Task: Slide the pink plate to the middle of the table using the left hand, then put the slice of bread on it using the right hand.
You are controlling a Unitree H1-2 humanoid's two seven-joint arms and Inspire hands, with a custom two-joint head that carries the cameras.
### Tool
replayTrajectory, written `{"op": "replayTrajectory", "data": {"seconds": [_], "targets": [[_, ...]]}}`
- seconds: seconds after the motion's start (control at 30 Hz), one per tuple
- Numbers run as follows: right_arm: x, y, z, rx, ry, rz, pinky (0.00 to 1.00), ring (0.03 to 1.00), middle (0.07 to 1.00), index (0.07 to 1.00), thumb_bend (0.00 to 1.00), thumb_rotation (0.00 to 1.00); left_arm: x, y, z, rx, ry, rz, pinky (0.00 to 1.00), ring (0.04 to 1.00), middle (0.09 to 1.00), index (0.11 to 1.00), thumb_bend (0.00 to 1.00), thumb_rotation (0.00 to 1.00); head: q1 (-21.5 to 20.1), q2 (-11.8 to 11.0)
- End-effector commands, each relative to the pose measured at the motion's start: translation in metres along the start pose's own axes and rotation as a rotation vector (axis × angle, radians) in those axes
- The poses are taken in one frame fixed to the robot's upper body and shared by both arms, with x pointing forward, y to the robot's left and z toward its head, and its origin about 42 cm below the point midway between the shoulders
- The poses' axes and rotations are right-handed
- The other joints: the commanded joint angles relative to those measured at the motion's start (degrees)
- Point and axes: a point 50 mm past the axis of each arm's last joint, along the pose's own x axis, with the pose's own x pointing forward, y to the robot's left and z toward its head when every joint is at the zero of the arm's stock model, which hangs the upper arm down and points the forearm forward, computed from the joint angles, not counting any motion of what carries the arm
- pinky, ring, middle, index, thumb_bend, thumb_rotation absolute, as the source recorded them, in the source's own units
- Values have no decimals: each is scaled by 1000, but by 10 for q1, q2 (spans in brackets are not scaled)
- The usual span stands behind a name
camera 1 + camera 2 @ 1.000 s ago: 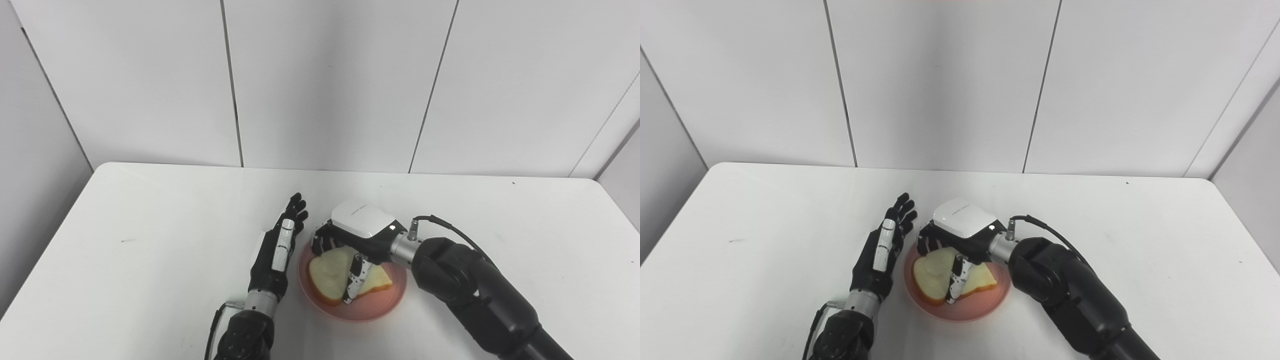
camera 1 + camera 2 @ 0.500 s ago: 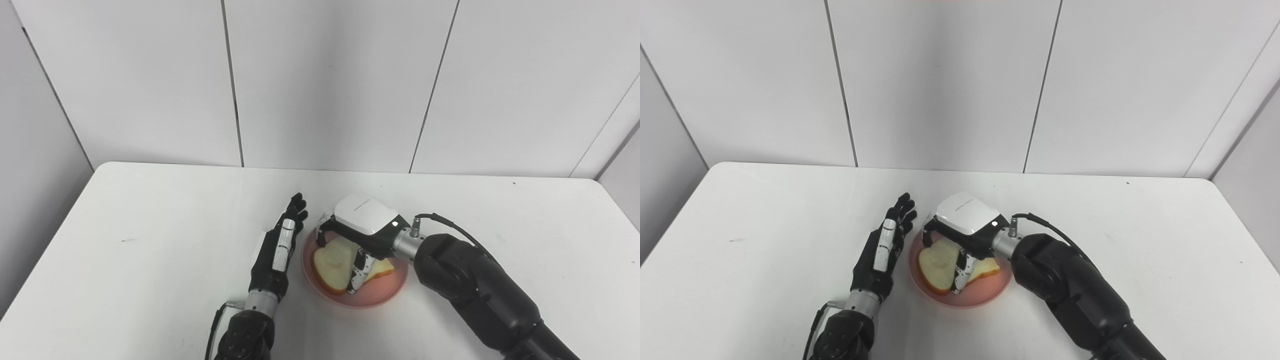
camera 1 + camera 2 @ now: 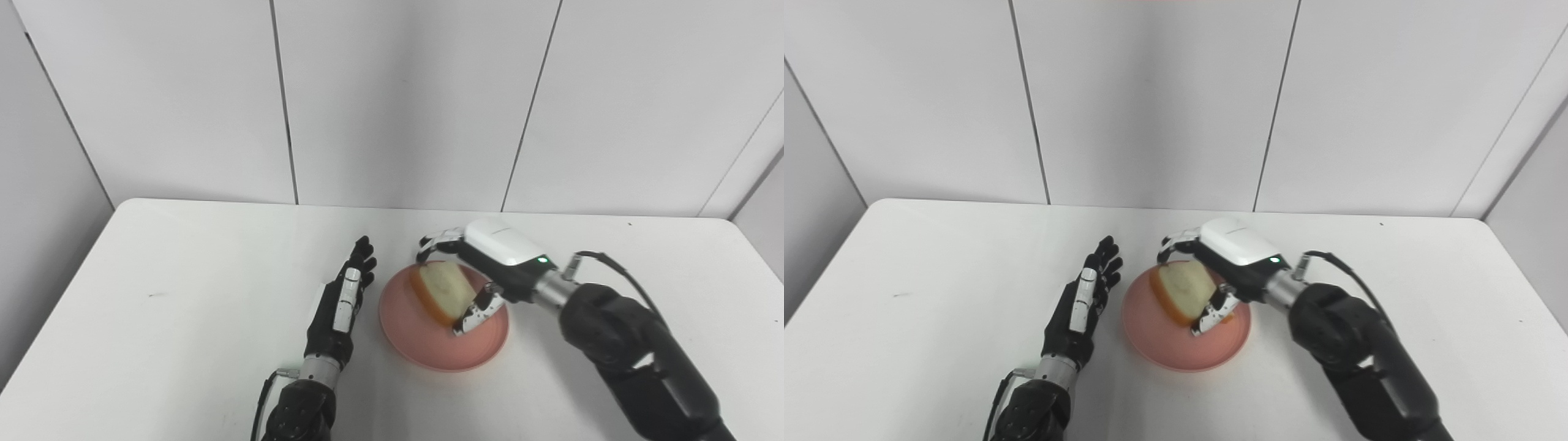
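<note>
The pink plate [image 3: 422,349] sits near the middle of the white table. On its far half a slice of bread [image 3: 442,286] stands tilted, lower crust edge on the plate. My right hand [image 3: 496,254] hovers over the plate's far right side. Its fingers [image 3: 438,240] are on the bread's upper edge, and the thumb [image 3: 474,311] is by the slice's lower right corner, where the bread seems to lean. My left hand [image 3: 340,306] rests open on its edge just left of the plate, a narrow gap apart.
The white table [image 3: 184,294] has rounded far corners and ends at grey wall panels behind. A black cable [image 3: 612,263] loops off my right wrist. Bare tabletop stretches left of my left hand and right of my right arm.
My right hand has moved up and to the right. The bread went from lying flat to tilted on the plate's far side. The plate shifted slightly right and away. The left hand stayed put.
</note>
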Motion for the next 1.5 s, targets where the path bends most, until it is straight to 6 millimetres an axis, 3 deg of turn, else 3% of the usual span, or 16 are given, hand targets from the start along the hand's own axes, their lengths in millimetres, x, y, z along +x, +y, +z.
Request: {"op": "replayTrajectory", "data": {"seconds": [0.0,0.23,0.3,0.5,0.63,0.7,0.8,1.03,1.17,1.3,1.47], "targets": [[-10,-21,-4,31,3,-92,735,867,886,815,740,131,-1,-1,-2,-22,18,-7,977,965,979,935,699,1000,-1,-1],[-36,-16,-26,135,6,-189,725,921,963,925,739,253,-2,2,-4,-25,26,-7,988,966,979,932,704,1000,-4,-1],[-40,-13,-31,155,11,-202,771,966,996,962,734,326,-2,2,-4,-28,25,-8,974,963,976,927,699,1000,-5,-3],[-47,0,-40,220,4,-239,815,984,1000,989,743,360,-3,3,-4,-36,22,-12,971,966,979,930,689,1000,-6,-2],[-52,23,-54,453,26,-341,895,998,1000,999,736,446,-3,3,-5,-37,19,-11,960,962,977,930,687,1000,-8,-3],[-54,40,-59,579,44,-395,932,999,1000,1000,738,553,-3,4,-5,-42,20,-7,968,962,975,928,688,1000,-8,-3],[-60,60,-50,732,49,-458,966,1000,1000,1000,701,718,-5,6,-3,-37,12,-7,990,975,983,935,679,1000,-10,0],[-53,82,-33,1069,2,-560,1000,1000,1000,1000,690,775,-11,12,2,-25,-1,-8,1000,1000,1000,964,655,1000,-17,-8],[-49,94,-30,1113,33,-589,1000,1000,1000,1000,719,793,-14,17,3,-25,-5,-3,1000,1000,1000,977,644,1000,-23,-12],[-46,107,-27,1136,41,-624,1000,995,1000,1000,725,748,-15,23,0,-19,11,3,1000,1000,1000,993,678,1000,-26,-20],[-42,116,-26,1154,62,-654,1000,1000,1000,1000,729,804,-16,27,-2,-18,10,3,1000,1000,1000,1000,685,1000,-33,-27]]}}
